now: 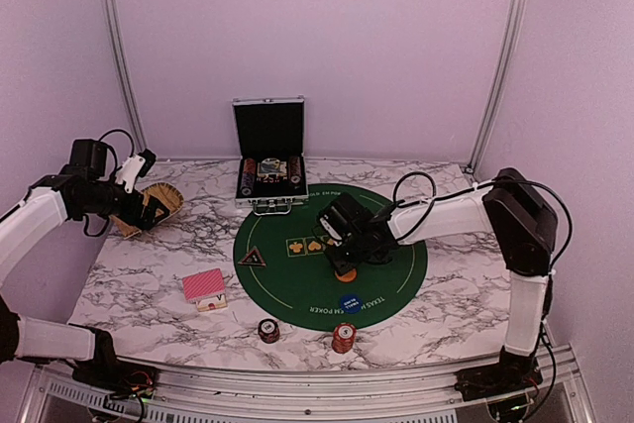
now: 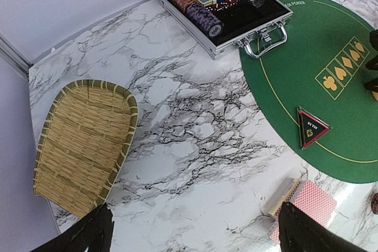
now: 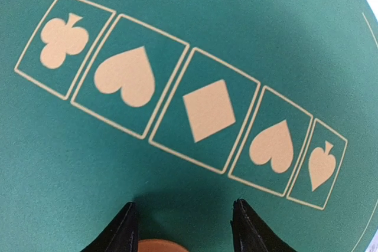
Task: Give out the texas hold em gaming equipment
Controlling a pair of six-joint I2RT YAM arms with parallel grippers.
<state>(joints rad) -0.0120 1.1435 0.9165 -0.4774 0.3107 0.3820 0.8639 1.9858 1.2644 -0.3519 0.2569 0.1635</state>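
Right fingers (image 3: 125, 231) parted astride orange disc (image 3: 158, 246), left fingers (image 2: 88, 234) spread, case (image 2: 248, 35) holding chips (image 2: 204, 19)

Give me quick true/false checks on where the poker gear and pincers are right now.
1. The case stands open. True.
2. The woven tray holds chips. False: nothing shows in it.
3. The blue disc lies on the green mat. True.
4. The left pincer grips the cards. False: it is open and holds nothing.
5. The right pincer straddles the triangular marker. False: its fingers stand apart, either side of the orange disc.
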